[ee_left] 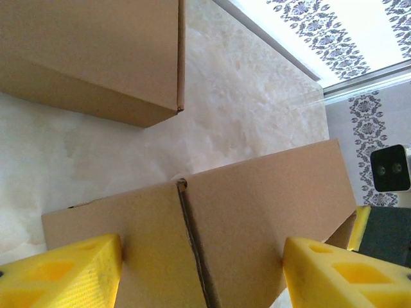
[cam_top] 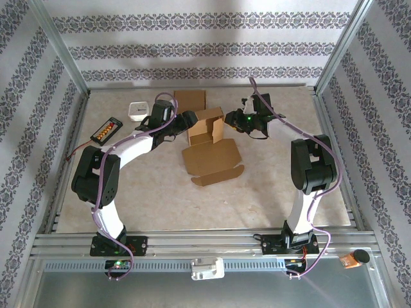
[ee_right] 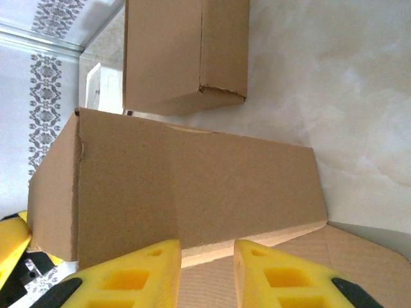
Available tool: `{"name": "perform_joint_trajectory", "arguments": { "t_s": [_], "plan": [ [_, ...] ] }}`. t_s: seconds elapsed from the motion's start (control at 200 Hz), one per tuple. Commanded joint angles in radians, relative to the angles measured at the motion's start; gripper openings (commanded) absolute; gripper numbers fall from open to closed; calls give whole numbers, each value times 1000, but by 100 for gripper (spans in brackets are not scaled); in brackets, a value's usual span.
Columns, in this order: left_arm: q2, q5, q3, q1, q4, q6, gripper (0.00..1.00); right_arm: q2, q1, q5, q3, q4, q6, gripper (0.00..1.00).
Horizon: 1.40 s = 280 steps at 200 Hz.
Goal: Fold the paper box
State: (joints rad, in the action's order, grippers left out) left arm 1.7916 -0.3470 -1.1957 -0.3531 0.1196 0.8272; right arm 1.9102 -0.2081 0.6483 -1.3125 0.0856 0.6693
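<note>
On your mottled beige surface (cam_top: 289,186), the brown cardboard paper box (cam_top: 207,128) lay mid-surface, flat lid nearest you and walls upright behind, where your left gripper (ee_left: 202,239) spread its yellow wedge jaws open across a creased panel, while I couldn't tell whether your right gripper (ee_right: 207,244), jaws narrow, pinched a wall's raw edge.

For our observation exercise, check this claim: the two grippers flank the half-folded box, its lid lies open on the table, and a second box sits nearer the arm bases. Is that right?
No. The top view shows the second box beyond the half-folded box, toward the far wall. The left gripper and right gripper do flank it, and its lid lies open on the table.
</note>
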Motion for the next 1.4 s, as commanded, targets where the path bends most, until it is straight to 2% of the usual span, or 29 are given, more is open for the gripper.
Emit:
{"name": "perform_joint_trajectory", "arguments": {
  "t_s": [0.0, 0.1, 0.26, 0.325, 0.52, 0.63, 0.794, 0.889, 0.989, 1.099, 1.209, 1.394],
  "plan": [
    [8, -10, -20, -1, 23, -13, 66, 23, -32, -10, 15, 0, -80, 29],
    [9, -13, -19, -2, 18, -22, 66, 30, -49, -73, 21, -18, -150, 30],
    [9, -16, -19, -2, 2, -35, 65, 2, -50, -138, 33, -43, -319, 39],
    [9, -15, -20, -4, -3, -38, 65, -19, -48, -127, 46, -59, -436, 44],
    [11, -8, -28, -4, -12, -42, 65, -34, -48, -6, 53, -55, -711, 46],
    [10, -8, -29, -4, -12, -41, 65, -24, -49, 71, 68, -95, -778, 46],
    [7, -7, -31, -4, -21, -46, 66, -30, -88, 92, 56, -68, -893, 47],
    [7, -5, -27, -3, -18, -48, 65, -29, -88, 109, 61, -62, -885, 49],
    [5, -2, -23, -3, -16, -49, 65, -43, -70, 82, 85, -91, -760, 49],
    [3, -2, -21, -3, -20, -52, 65, -99, -43, 44, 190, -198, -651, 49],
    [0, 1, -20, -4, -20, -54, 66, -141, -34, 52, 267, -237, -641, 51],
    [5, -8, -28, -3, -14, -42, 65, -139, -27, 94, 294, -241, -632, 50]
  ]
}}
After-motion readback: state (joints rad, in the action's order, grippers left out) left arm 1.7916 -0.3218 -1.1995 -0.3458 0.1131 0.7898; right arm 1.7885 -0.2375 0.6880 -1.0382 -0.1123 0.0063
